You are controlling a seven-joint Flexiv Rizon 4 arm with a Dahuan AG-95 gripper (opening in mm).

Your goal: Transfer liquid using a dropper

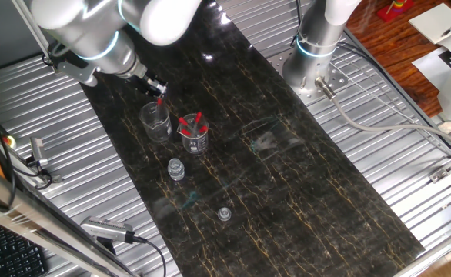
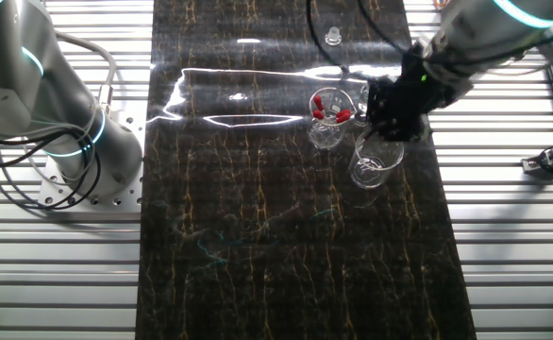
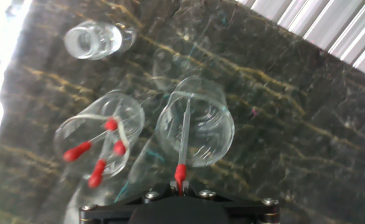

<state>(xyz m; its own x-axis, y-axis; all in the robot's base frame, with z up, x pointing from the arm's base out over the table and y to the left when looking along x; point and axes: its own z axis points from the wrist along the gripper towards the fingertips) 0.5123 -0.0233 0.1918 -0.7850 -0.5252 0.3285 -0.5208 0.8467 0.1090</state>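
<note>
My gripper is shut on the red bulb of a dropper. The dropper's clear stem reaches down into an empty-looking clear beaker. In one fixed view the gripper hangs just above this beaker; in the other fixed view the gripper is over the beaker. Beside it stands a second beaker that holds several more red-bulbed droppers; it also shows in the other fixed view.
A small clear open vial stands near the beakers; it shows in one fixed view. A small clear cap-like piece lies farther off on the dark marble mat. A second arm's base stands at the mat's far edge.
</note>
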